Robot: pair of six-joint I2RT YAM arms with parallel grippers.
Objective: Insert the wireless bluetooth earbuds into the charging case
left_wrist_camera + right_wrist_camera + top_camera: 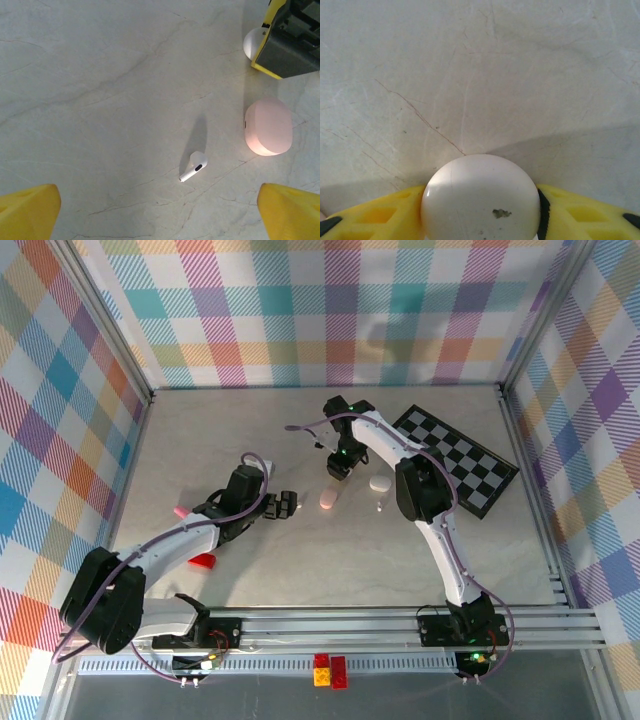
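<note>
**Right gripper clamped on a case, left gripper poised over an earbud**

The right gripper (480, 212) has its yellow fingers pressed against both sides of a glossy white rounded plastic charging case (480, 192), which sits on the pale marble-patterned table (470, 75) around its middle, away from every edge. The left gripper (160, 210) hangs with jaws wide apart over a small white glossy stemmed earbud (193, 166), which lies on its side near a closed pale pink oval case (268, 126). The step in hand looks like steadying the white case. Next, the left arm must descend and pinch the tiny earbud squarely, and the case needs an open lid.
</note>
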